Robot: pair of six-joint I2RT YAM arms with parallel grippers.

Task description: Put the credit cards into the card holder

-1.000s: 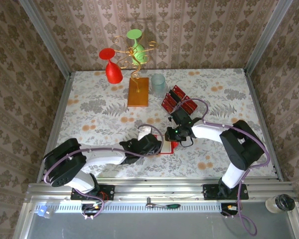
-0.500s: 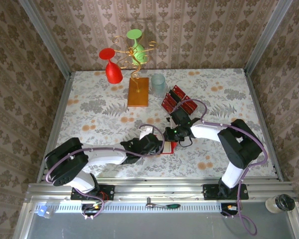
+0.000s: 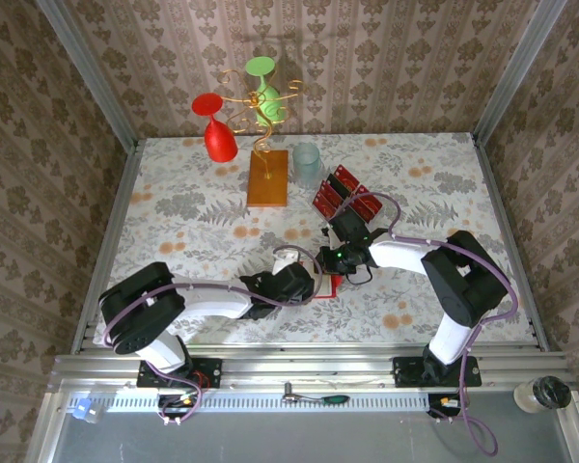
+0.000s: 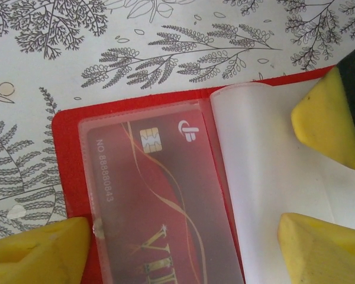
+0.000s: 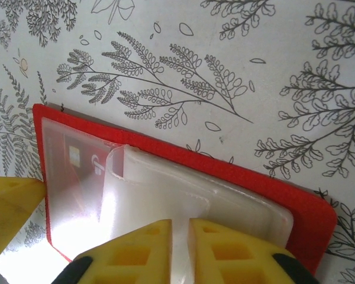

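Two claws of mine meet over the open card holder (image 4: pixel 68 154), which lies flat on the fern-printed table (image 4: pixel 165 35). My left claw (image 4: pixel 177 254) stands wide, one yellow fingertip (image 4: pixel 35 251) low over the holder's left red border and the other over its pale right half, gripping nothing. Between those fingertips and just ahead of them lies one credit card (image 4: pixel 154 201), red with a gold chip and gold swirls, already tucked inside a clear pocket on the holder's left half. My right claw (image 5: pixel 180 248) is narrow, its two yellow pads almost meeting on a clear leaf (image 5: pixel 165 189) of the holder, which curls up off the pale inside towards them; the holder's red far edge runs just beyond the pads. From above, the other credit cards (image 3: pixel 343 196) stand in rows beyond my right claw, well apart from the holder and near a clear tumbler (image 3: pixel 307 164)
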